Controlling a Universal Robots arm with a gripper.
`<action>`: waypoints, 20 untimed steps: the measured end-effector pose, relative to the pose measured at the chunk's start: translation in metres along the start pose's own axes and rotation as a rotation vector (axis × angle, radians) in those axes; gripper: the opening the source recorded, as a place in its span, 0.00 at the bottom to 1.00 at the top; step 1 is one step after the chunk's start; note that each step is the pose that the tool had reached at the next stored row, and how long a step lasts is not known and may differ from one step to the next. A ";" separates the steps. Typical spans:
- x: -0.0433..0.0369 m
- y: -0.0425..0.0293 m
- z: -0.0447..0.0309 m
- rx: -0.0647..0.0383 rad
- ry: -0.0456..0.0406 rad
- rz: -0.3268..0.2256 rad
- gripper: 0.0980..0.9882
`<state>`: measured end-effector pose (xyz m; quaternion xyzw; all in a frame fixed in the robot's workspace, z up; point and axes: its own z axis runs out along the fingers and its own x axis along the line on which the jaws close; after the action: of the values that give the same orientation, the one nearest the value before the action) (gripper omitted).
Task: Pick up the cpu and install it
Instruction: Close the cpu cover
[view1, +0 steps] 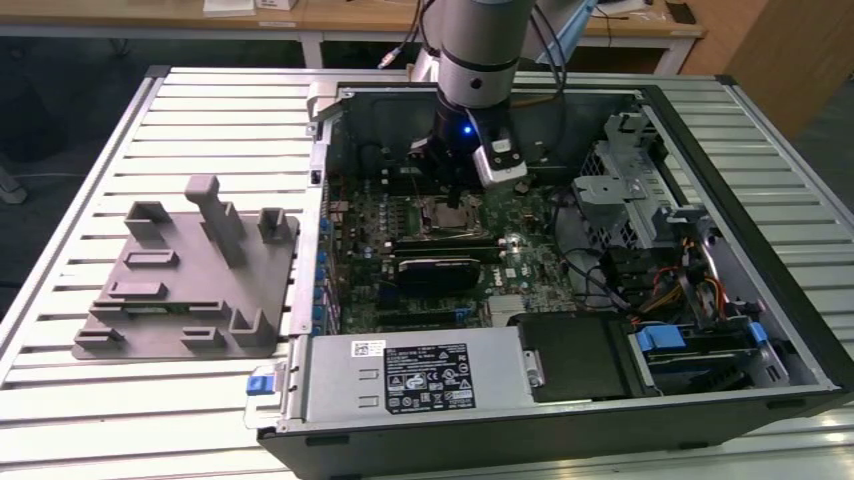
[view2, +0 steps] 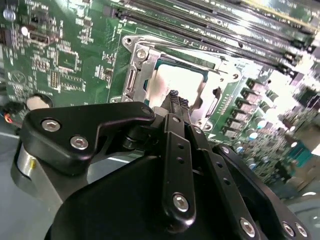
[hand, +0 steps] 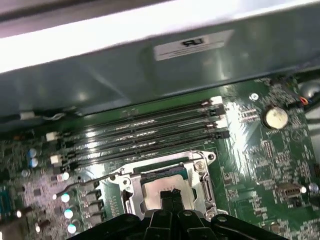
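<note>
The cpu (view2: 176, 76), a small flat square chip with a shiny silver metal top, lies level inside the silver metal socket frame (view2: 134, 75) on the green motherboard (view2: 60, 55), directly under the tips of the black end effector (view2: 176, 98). In both wrist views the end effector (hand: 172, 194) has its two fingertips pressed together with nothing between them; I cannot tell whether they touch the cpu (hand: 159, 184) or hover just above it. Beyond the end effector and the socket frame (hand: 204, 172) run long black memory slots (hand: 145, 134). In the exterior view the arm reaches down into the open black computer case (view1: 747, 330), which lies on the slatted metal tabletop (view1: 200, 120). A grey plastic fixture block (view1: 187, 290) sits well apart from the end effector, outside the case.
</note>
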<state>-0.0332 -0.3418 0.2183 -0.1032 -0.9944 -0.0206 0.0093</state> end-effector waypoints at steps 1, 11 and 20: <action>0.0000 0.0000 0.0002 0.000 0.0007 -0.018 0.01; -0.0004 -0.0067 0.0032 0.002 0.0030 -0.074 0.01; 0.0157 -0.0125 0.0063 0.002 0.0029 -0.074 0.01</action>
<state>-0.0512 -0.3505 0.2118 -0.0662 -0.9976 -0.0203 0.0100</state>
